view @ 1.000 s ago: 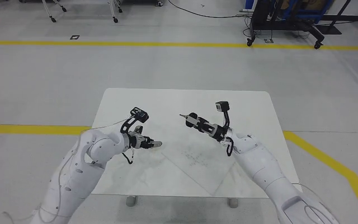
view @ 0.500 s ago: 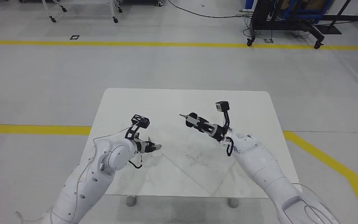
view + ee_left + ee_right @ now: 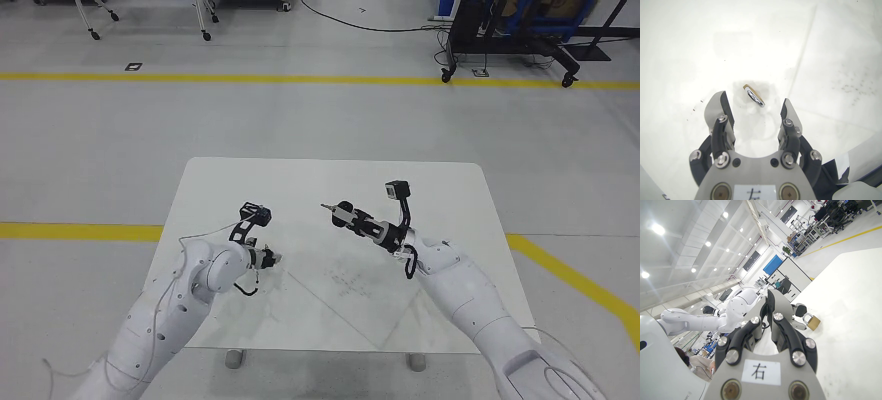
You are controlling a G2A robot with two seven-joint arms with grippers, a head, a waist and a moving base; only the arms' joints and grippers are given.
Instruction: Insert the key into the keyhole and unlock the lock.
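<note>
A small brass padlock (image 3: 753, 95) with a silver shackle stands on the white table (image 3: 430, 190). My left gripper (image 3: 754, 98) hangs just above it, open, with one finger to each side and neither touching. The right wrist view shows the same padlock (image 3: 813, 322) beside the left gripper (image 3: 799, 319). In the top view the left gripper (image 3: 268, 258) covers the lock. My right gripper (image 3: 341, 212) is held above the table's middle, shut on the key (image 3: 326, 208), whose thin tip points towards the left arm. Its fingers (image 3: 772, 298) are pressed together and hide the key there.
The tabletop around the lock is bare, with a seam line (image 3: 802, 51) and some dark specks (image 3: 853, 85). Yellow floor lines (image 3: 300, 78) run behind and beside the table. A wheeled rack (image 3: 510, 40) stands far back on the floor.
The left arm swung its elbow in and turned the wrist down, so its gripper now points down over the padlock. The right arm with the key stayed still.
</note>
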